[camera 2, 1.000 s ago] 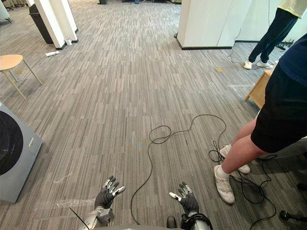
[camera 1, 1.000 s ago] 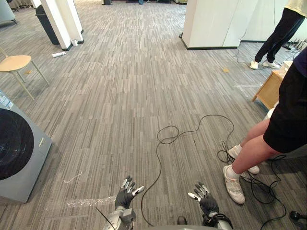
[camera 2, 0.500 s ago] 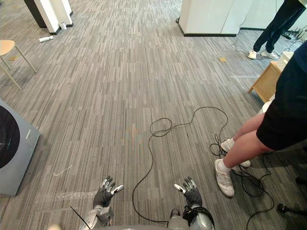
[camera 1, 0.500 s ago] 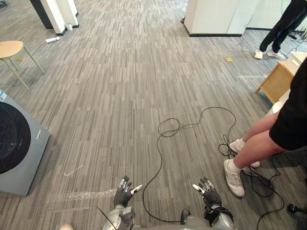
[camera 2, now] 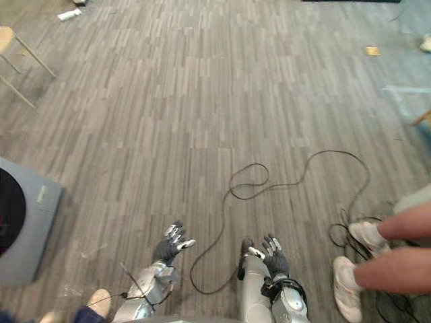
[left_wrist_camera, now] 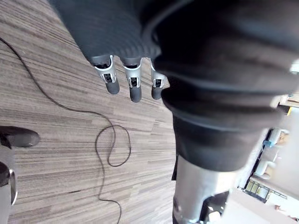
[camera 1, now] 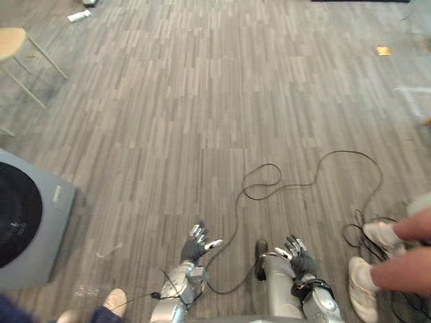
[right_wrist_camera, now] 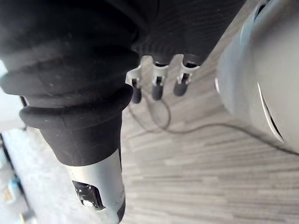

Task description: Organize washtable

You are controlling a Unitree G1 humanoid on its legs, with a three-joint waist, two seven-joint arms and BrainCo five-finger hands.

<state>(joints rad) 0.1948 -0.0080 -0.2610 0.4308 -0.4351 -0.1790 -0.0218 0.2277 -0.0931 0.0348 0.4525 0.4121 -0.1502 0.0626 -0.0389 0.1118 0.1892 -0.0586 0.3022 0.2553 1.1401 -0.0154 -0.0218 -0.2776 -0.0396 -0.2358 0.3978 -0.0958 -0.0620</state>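
Grey floor (camera 1: 202, 101) has slid up the view since a second ago: the head camera tipped down. Left hand (camera 1: 195, 247) at 6 o'clock and right hand (camera 1: 300, 256) at 5 stay low, fingers spread and empty as before. Washer (camera 1: 27, 229) sits at 8 o'clock; a person's shoe (camera 1: 116, 300) now shows at 7, bare legs (camera 1: 404, 264) at 4.

Grey striped carpet floor (camera 1: 202, 101), washing machine (camera 1: 30, 229) at left, wooden chair (camera 1: 12, 39) beyond it
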